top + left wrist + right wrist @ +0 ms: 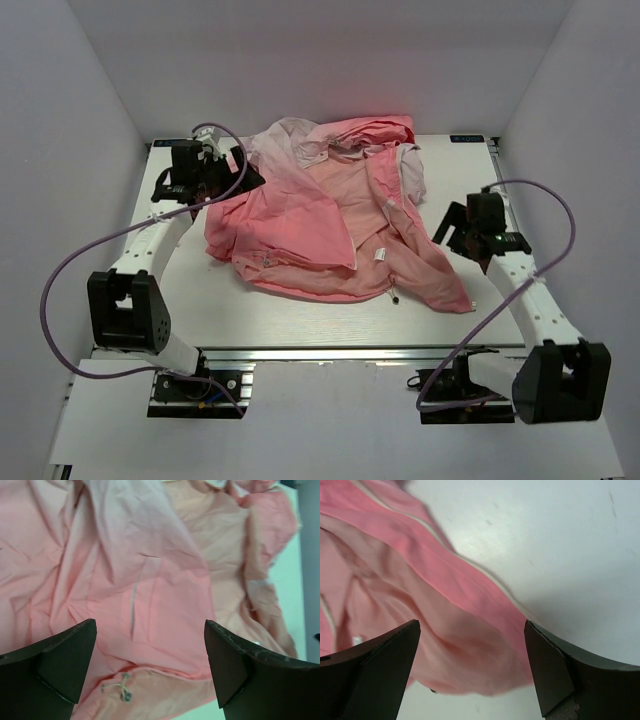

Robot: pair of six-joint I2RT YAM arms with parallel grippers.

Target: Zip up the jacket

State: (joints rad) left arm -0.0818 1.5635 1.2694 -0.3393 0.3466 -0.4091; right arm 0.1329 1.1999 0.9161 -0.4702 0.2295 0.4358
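Note:
The pink jacket [320, 215] lies crumpled and open across the middle of the table, its pale hood end toward the back. Its white zipper [390, 218] runs down the right front panel to its bottom corner. My left gripper [243, 180] is open and empty at the jacket's left edge; its wrist view shows it [150, 624] above the fabric [165, 595], near a drawstring cord [117, 689]. My right gripper [449, 229] is open and empty just off the jacket's right edge; its wrist view shows it [472, 624] over the coral hem [445, 630] and a white zipper edge [485, 575].
The white table [200, 290] is enclosed by white walls on the left, back and right. Bare table shows in the right wrist view [560, 540]. Purple cables [70, 270] loop beside both arms. A small white tag [380, 255] lies on the jacket's inner panel.

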